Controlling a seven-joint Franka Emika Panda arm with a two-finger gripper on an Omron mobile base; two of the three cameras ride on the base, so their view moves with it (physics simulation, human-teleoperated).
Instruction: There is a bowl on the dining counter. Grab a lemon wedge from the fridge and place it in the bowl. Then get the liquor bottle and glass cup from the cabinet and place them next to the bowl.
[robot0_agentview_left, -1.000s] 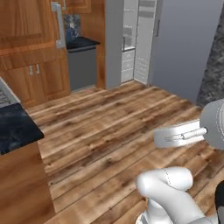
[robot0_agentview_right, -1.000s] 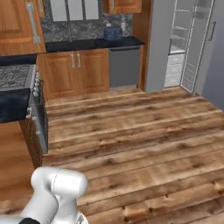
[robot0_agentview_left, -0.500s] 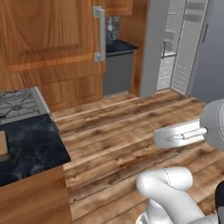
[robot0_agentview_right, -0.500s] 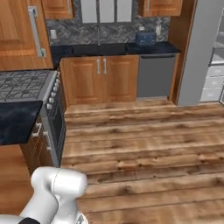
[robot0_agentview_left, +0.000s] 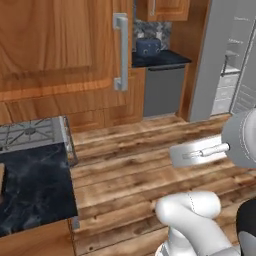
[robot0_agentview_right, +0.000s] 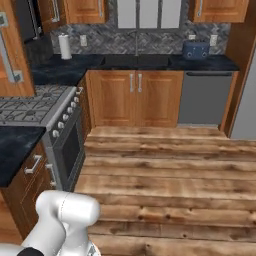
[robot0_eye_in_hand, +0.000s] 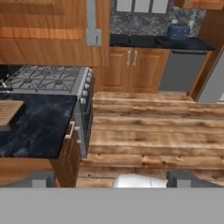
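Fridge (robot0_agentview_left: 220, 55) right, stove (robot0_agentview_right: 35, 107) left, wood floor (robot0_agentview_right: 165, 175)

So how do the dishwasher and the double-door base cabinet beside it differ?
The dishwasher is one flat grey panel with a dark strip along its top; the double-door base cabinet is orange-brown wood, split into two framed doors with short vertical metal handles. The cabinet is wider. Both stand closed under the same dark countertop, equally tall.

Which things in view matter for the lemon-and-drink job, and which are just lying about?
Job:
- fridge, far right

Lying about:
- stove
- blue toaster
- paper towel roll
- dishwasher
- wooden board
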